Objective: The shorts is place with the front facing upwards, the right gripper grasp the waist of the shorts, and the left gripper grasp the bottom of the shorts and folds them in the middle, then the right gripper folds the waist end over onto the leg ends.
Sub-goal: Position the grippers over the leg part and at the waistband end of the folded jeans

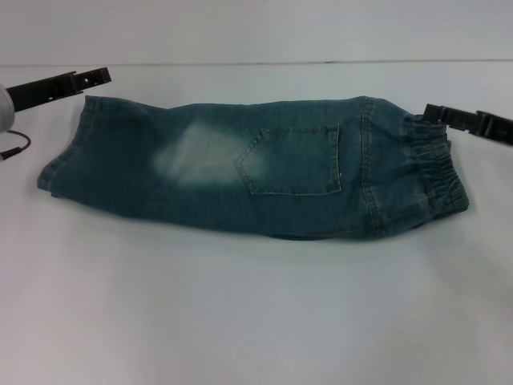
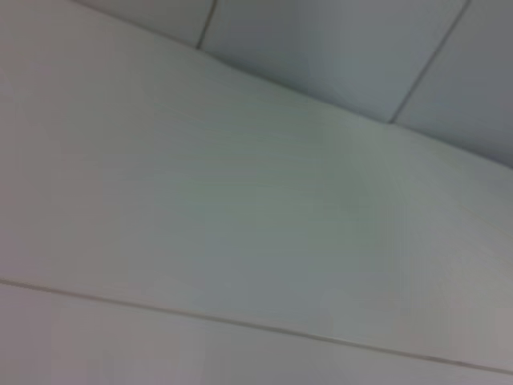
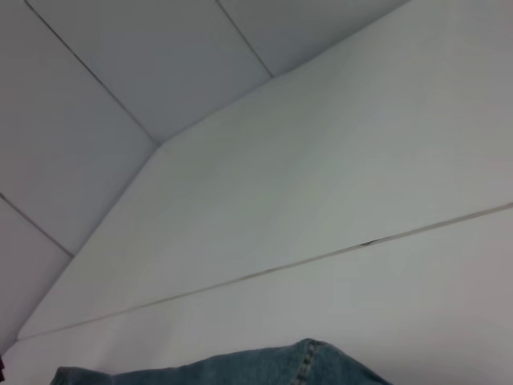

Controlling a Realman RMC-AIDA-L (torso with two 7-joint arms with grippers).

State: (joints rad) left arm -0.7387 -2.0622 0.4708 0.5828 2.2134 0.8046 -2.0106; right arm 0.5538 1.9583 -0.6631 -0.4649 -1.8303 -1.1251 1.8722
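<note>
Denim shorts [image 1: 240,172] are lying folded lengthwise across the white table [image 1: 256,313] in the head view, gathered waist [image 1: 433,172] at the right, leg ends [image 1: 60,164] at the left. The left gripper [image 1: 94,78] and right gripper [image 1: 437,112] are hovering at the far corners; finger spacing cannot be told. The left wrist view is showing only white panels. The right wrist view is catching a denim edge [image 3: 240,370].
</note>
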